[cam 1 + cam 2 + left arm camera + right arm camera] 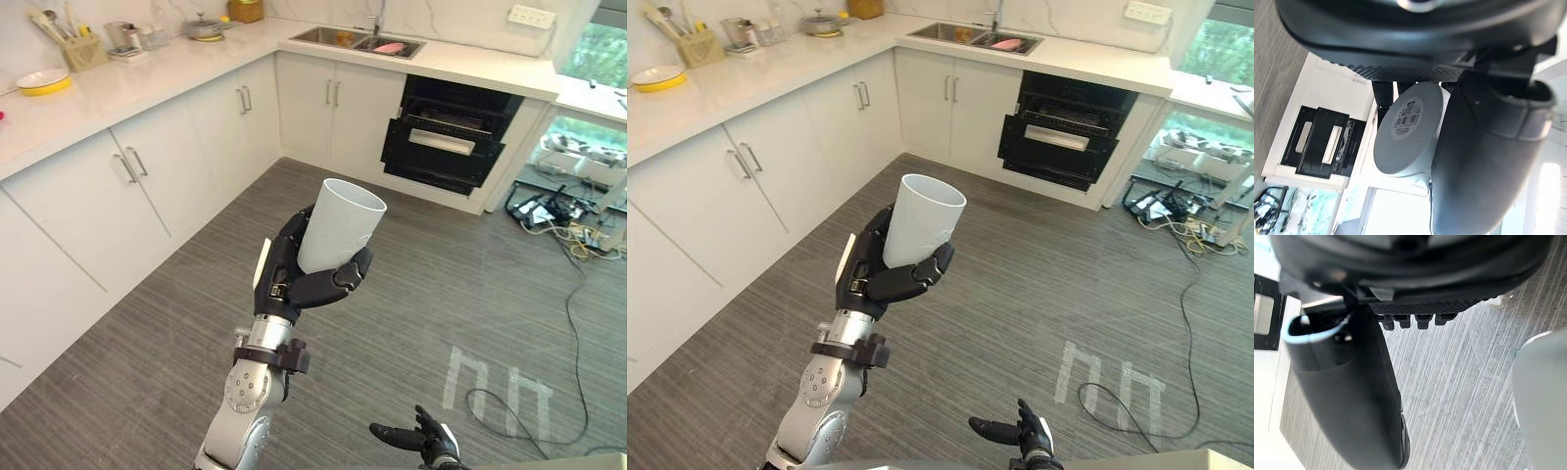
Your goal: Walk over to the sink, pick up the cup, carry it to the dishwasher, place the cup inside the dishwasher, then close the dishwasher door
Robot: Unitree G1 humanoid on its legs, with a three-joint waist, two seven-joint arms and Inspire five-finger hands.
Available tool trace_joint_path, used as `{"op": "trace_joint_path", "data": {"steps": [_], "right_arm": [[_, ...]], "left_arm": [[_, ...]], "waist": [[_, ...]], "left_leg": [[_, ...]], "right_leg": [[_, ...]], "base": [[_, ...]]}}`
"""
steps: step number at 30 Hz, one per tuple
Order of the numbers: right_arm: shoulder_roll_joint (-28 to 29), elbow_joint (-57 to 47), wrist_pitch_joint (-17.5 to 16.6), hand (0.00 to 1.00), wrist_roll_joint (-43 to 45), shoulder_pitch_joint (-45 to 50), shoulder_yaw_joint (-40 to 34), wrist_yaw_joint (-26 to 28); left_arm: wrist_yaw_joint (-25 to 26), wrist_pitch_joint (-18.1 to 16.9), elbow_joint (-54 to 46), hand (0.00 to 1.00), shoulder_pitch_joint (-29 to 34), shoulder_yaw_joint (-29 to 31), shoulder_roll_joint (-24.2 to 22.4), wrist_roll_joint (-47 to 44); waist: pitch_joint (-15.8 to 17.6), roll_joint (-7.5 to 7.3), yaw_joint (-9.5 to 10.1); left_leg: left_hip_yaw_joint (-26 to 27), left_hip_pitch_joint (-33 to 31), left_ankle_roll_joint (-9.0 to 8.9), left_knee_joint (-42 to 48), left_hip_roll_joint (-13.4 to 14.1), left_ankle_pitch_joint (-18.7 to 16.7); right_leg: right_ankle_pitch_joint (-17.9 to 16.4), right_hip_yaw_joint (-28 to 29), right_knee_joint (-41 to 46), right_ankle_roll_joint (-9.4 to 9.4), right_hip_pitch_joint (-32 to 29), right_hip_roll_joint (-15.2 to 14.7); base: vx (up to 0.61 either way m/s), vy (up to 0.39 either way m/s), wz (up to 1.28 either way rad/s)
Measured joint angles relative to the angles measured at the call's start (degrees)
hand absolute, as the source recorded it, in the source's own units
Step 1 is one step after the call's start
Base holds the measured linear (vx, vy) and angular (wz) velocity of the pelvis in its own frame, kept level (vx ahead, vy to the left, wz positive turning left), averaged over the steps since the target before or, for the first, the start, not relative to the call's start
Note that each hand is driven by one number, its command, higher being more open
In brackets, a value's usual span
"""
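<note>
A plain white cup (341,224) is held upright in mid-air over the kitchen floor, with my left hand (297,272) curled round its lower half. Its flat base (1408,128) shows in the left wrist view, between thumb and fingers. The dishwasher (449,134) is a black opening in the white cabinets ahead on the right, next to the sink (359,41) on the far counter. Low at the bottom edge my right hand (419,438) hangs with relaxed fingers and holds nothing.
White cabinets (147,176) run along the left and the far wall under a pale counter (186,59) bearing a yellow bowl, a utensil holder and a pot. Cables and gear (568,220) lie on the floor at the right. White tape marks (495,387) cross the grey floor.
</note>
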Motion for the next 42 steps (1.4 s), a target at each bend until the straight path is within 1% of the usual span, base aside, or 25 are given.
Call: {"op": "trace_joint_path", "data": {"steps": [4,8,11,16,18,19,28,31,33,35,36,38,39,40,41,42], "right_arm": [[0.0,2.4,0.1,1.00,-0.1,-1.4,-0.3,0.0],[0.0,3.9,0.1,1.00,-0.2,-2.1,-1.2,-0.1],[0.0,5.2,0.1,1.00,-0.2,-2.7,-2.1,-0.1],[-0.2,5.9,0.1,1.00,-0.8,-3.3,-2.5,-0.4],[-0.2,6.1,0.1,1.00,-0.8,-3.4,-2.6,-0.4],[-2.3,6.7,0.3,1.00,-2.5,-3.2,-2.5,-1.1],[-2.3,7.2,0.3,1.00,-2.4,-3.1,-2.6,-1.2],[-2.3,8.2,0.5,1.00,-2.4,-3.3,-2.9,-1.4],[-2.3,8.6,0.7,1.00,-2.3,-3.8,-3.0,-1.6],[-2.2,8.8,1.1,1.00,-2.3,-4.5,-3.0,-2.0],[-2.1,8.9,1.3,1.00,-2.3,-4.6,-3.0,-2.3],[-2.2,8.9,1.5,1.00,-2.3,-4.6,-3.2,-2.9],[-2.1,8.9,1.6,1.00,-2.3,-4.5,-3.6,-3.0],[-2.1,8.9,1.7,1.00,-2.4,-4.6,-4.3,-3.1],[-2.2,8.9,1.8,1.00,-2.4,-4.8,-5.1,-3.8],[-2.2,8.9,1.9,1.00,-2.5,-4.8,-5.5,-4.0]], "left_arm": [[0.0,0.0,0.8,0.00,0.6,1.0,0.5,0.0],[0.0,0.0,3.8,0.00,1.5,2.0,0.7,0.0],[0.0,0.1,4.8,0.00,3.5,3.1,1.0,0.0],[0.1,0.1,4.7,0.00,5.3,6.3,1.0,0.1],[0.1,0.1,4.7,0.00,5.6,6.6,1.0,0.1],[0.1,0.1,4.5,0.00,9.0,8.7,2.0,0.1],[0.1,0.1,4.5,0.00,9.0,8.7,1.9,0.1],[0.0,0.1,4.6,0.00,9.0,8.7,1.8,0.1],[0.0,0.1,4.6,0.00,9.0,8.8,1.7,0.1],[0.0,0.1,4.6,0.00,9.0,9.3,1.6,0.0],[0.0,0.1,4.6,0.00,9.0,9.5,1.4,0.0],[0.0,0.1,4.6,0.00,9.0,10.6,0.0,0.0],[0.0,0.1,4.6,0.00,8.9,10.6,-0.3,0.0],[0.0,0.1,4.5,0.00,8.8,10.6,-0.4,0.0],[0.1,0.1,4.3,0.00,8.4,10.2,-0.8,0.0],[0.1,0.1,4.2,0.00,8.1,9.7,-0.7,0.1]], "waist": [[-0.2,0.18,-0.83],[-0.2,0.22,-0.93],[-0.2,0.32,-0.95],[0.0,0.73,-0.97],[0.1,0.76,-0.93],[-1.0,1.78,-2.09],[-0.9,1.64,-2.03],[-0.8,1.50,-1.95],[-0.5,1.36,-1.89],[0.3,1.09,-1.86],[0.5,0.79,-1.82],[0.7,0.98,-1.13],[0.7,1.03,-1.11],[0.8,1.21,-1.09],[1.7,1.02,-1.05],[2.1,0.94,-1.07]], "left_leg": [[1.1,1.2,-0.19,-4.1,0.4,2.0],[1.0,1.8,-0.05,-6.7,0.4,3.1],[0.7,1.8,0.10,-8.1,0.3,3.9],[-0.6,0.9,0.93,-10.0,-0.1,6.4],[-0.7,0.7,1.13,-10.2,-0.3,6.9],[-1.3,0.7,1.51,-14.3,-0.7,10.4],[-1.5,0.7,1.51,-14.2,-0.7,10.5],[-1.4,0.6,1.50,-14.2,-0.7,10.4],[-1.0,0.2,1.48,-13.3,-0.7,10.0],[-0.5,-0.9,1.48,-10.4,-0.4,8.3],[-0.2,-2.0,1.58,-8.4,-0.1,7.1],[1.5,-4.3,1.61,-4.0,0.7,4.1],[1.7,-4.9,1.68,-2.9,0.9,3.3],[1.9,-5.7,1.60,-1.4,1.1,2.0],[2.2,-6.6,2.15,1.0,1.2,0.0],[2.3,-6.6,2.38,2.0,0.8,-1.0]], "right_leg": [[1.2,1.1,-0.8,-0.02,-1.2,0.9],[1.6,1.1,-2.0,0.12,-1.2,1.3],[2.0,0.9,-2.5,0.31,-1.5,1.4],[4.8,0.2,-4.6,0.42,-2.0,1.4],[5.2,0.2,-4.9,0.45,-2.0,1.3],[8.3,-0.1,-8.2,0.48,-2.4,1.8],[8.4,-0.9,-8.5,0.60,-1.9,1.5],[9.0,-0.9,-9.6,0.69,-1.6,1.5],[9.4,-0.7,-10.3,0.72,-1.5,1.4],[9.6,-0.1,-10.4,0.75,-1.5,1.4],[9.7,0.3,-10.6,0.77,-1.8,1.4],[9.4,1.2,-11.1,1.15,-2.4,1.5],[9.2,1.3,-10.9,1.19,-2.7,1.6],[8.4,1.4,-9.9,0.88,-3.3,1.5],[5.2,1.4,-4.7,1.38,-5.7,1.0],[2.9,1.3,-0.3,2.36,-7.2,0.2]], "base": [[-0.01,-0.030,-0.21],[-0.05,-0.037,-0.02],[-0.09,-0.011,0.04],[-0.14,0.005,0.09],[-0.08,0.003,0.02],[-0.03,0.001,0.00],[0.00,0.000,0.02],[0.00,0.000,0.00],[-0.02,-0.006,-0.07],[-0.03,0.003,-0.16],[-0.03,0.007,-0.24],[-0.02,0.012,-0.34],[0.02,0.023,-0.23],[0.05,0.042,-0.14],[0.07,0.073,-0.07],[0.07,0.079,0.02]]}}
